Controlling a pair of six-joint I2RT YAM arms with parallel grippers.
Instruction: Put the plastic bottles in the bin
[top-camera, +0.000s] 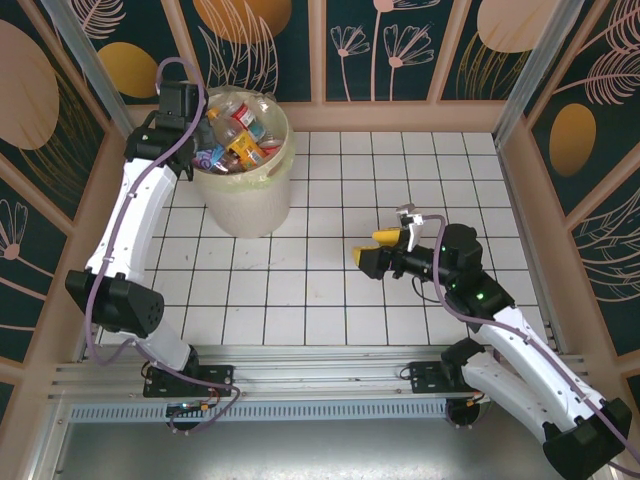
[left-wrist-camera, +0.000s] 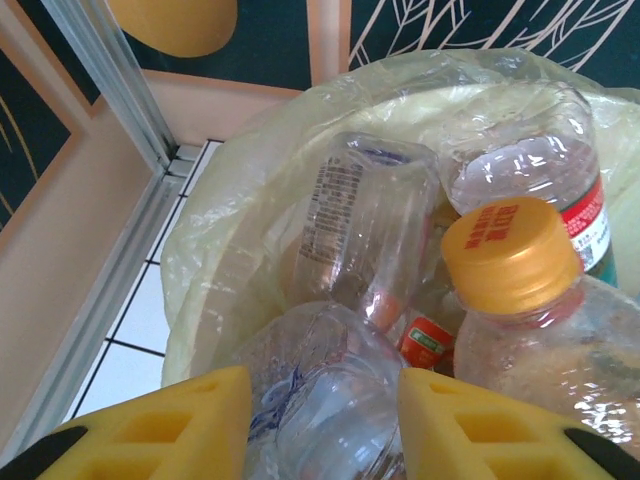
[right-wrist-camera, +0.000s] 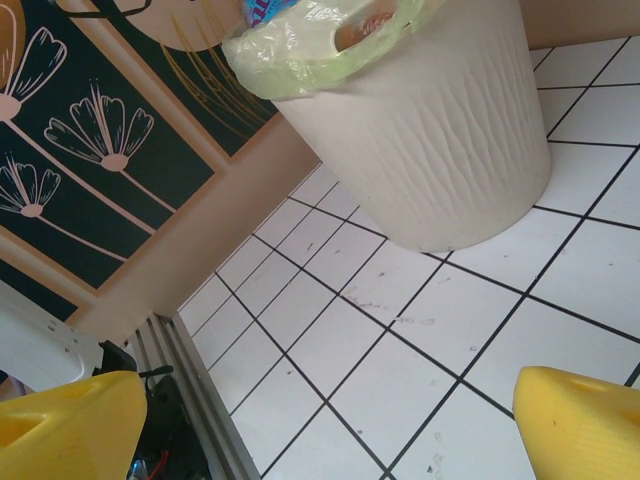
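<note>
The bin (top-camera: 243, 195), a pale cream bucket with a yellowish liner, stands at the back left, piled to the rim with plastic bottles (top-camera: 240, 130). My left gripper (top-camera: 203, 138) hangs over the bin's left rim. In the left wrist view its yellow fingers (left-wrist-camera: 190, 420) press on either side of a clear plastic bottle (left-wrist-camera: 320, 390), so the left gripper (left-wrist-camera: 322, 400) is shut on it. Just past it lie an orange-capped bottle (left-wrist-camera: 510, 255) and other clear ones (left-wrist-camera: 365, 215). My right gripper (top-camera: 372, 250) is open and empty over the table's middle, pointing left. The right wrist view shows that gripper (right-wrist-camera: 330, 400) with bare tiles between its fingers and the bin (right-wrist-camera: 440, 130) beyond.
The white tiled table (top-camera: 330, 290) is walled by patterned panels on three sides. An aluminium post (left-wrist-camera: 120, 90) stands in the back-left corner close to the bin. A metal rail (top-camera: 320, 360) runs along the near edge by the arm bases.
</note>
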